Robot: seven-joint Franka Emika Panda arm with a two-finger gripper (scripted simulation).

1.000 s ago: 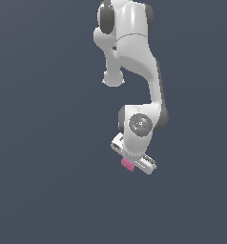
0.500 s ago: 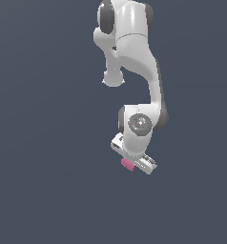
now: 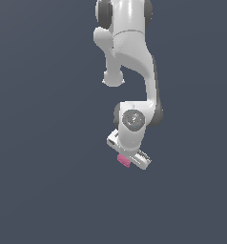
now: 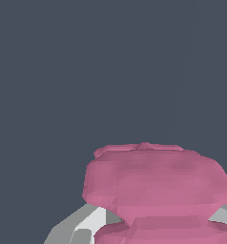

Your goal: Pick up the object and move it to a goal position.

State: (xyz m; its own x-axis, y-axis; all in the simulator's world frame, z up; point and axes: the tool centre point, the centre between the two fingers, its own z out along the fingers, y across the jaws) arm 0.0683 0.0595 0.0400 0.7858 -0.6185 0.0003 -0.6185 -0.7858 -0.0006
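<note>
The object (image 3: 123, 160) is a small pink ridged lump at the lower end of the white arm, seen in the exterior view against a plain dark background. My gripper (image 3: 126, 161) is shut on it, and the white hand is much wider than the lump. The wrist view is close up, so the object (image 4: 153, 186) fills the lower part of that picture. Grey fingers (image 4: 79, 226) show at either side of its base. Nothing in view marks a goal position.
The white arm (image 3: 134, 71) reaches down from the top of the exterior view. Around it there is only a uniform dark grey-blue background, with no other objects or edges.
The gripper, still holding the pink object, has shifted slightly up and toward the exterior view's left. The grip itself looks the same.
</note>
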